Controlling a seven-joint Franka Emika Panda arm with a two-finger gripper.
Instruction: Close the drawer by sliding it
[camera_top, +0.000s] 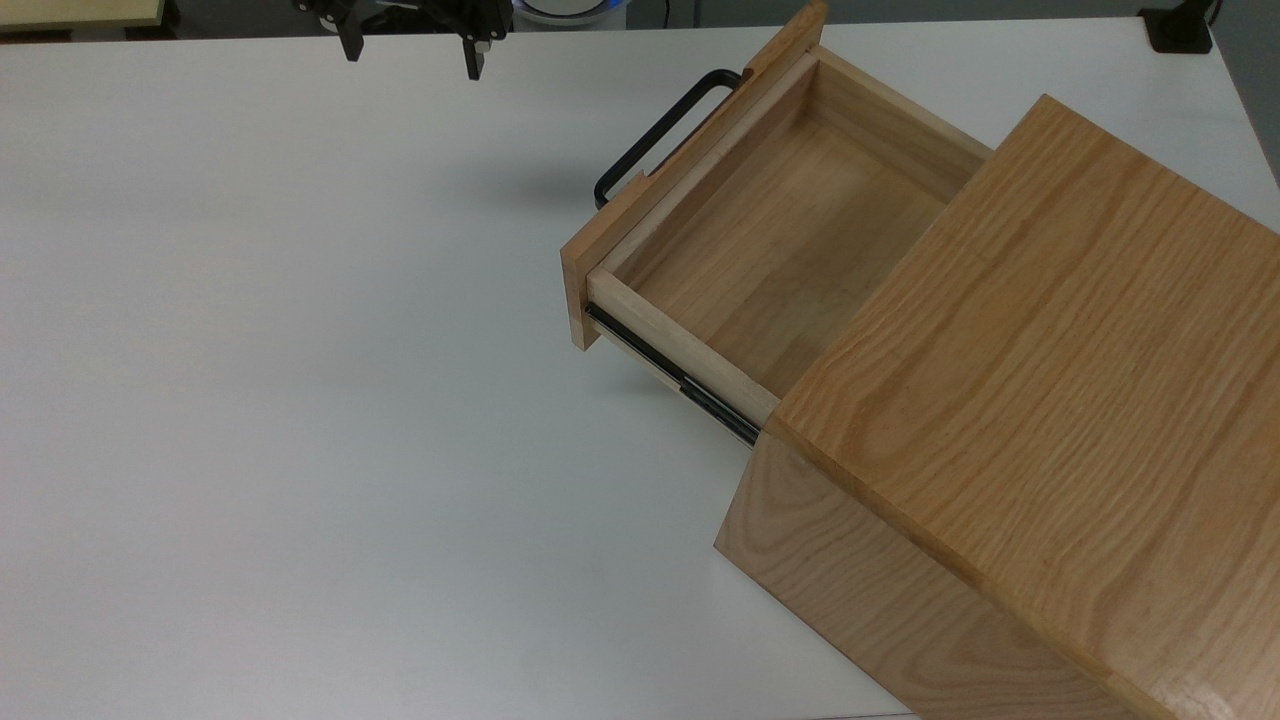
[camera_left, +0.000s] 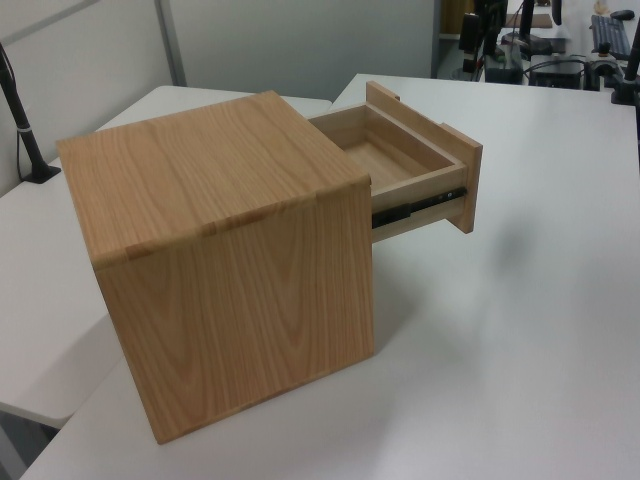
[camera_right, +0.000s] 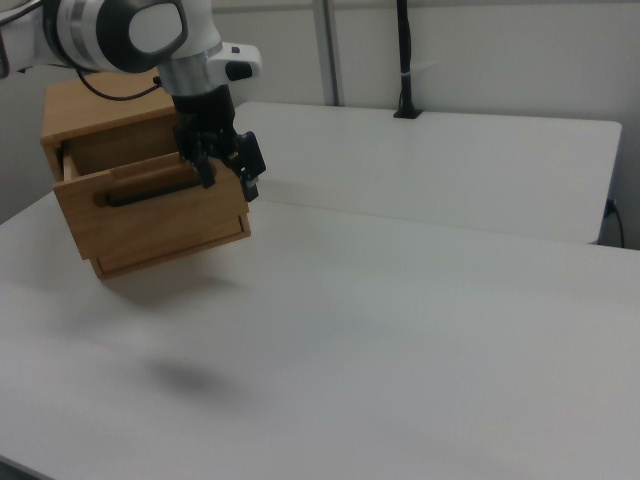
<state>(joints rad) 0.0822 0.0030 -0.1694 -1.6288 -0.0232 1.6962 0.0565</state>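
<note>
The light oak drawer (camera_top: 770, 250) stands pulled well out of its oak cabinet (camera_top: 1050, 350), and its tray is empty. Its black bar handle (camera_top: 660, 130) sticks out from the flat front panel toward the top view's upper left. My gripper (camera_top: 410, 50) hangs open above the table at the top view's upper edge, left of the handle and apart from it. In the right view the gripper (camera_right: 228, 178) appears in front of the drawer's front panel (camera_right: 150, 225), beside the handle (camera_right: 150, 190), holding nothing. The left view shows the drawer (camera_left: 400, 160) from the side, with its black rail showing.
The cabinet (camera_left: 220, 250) sits on a white table (camera_top: 300, 400) with wide bare surface on the top view's left. A black mount (camera_top: 1180, 30) stands at the far corner. A black pole (camera_right: 405, 60) rises from the neighbouring desk.
</note>
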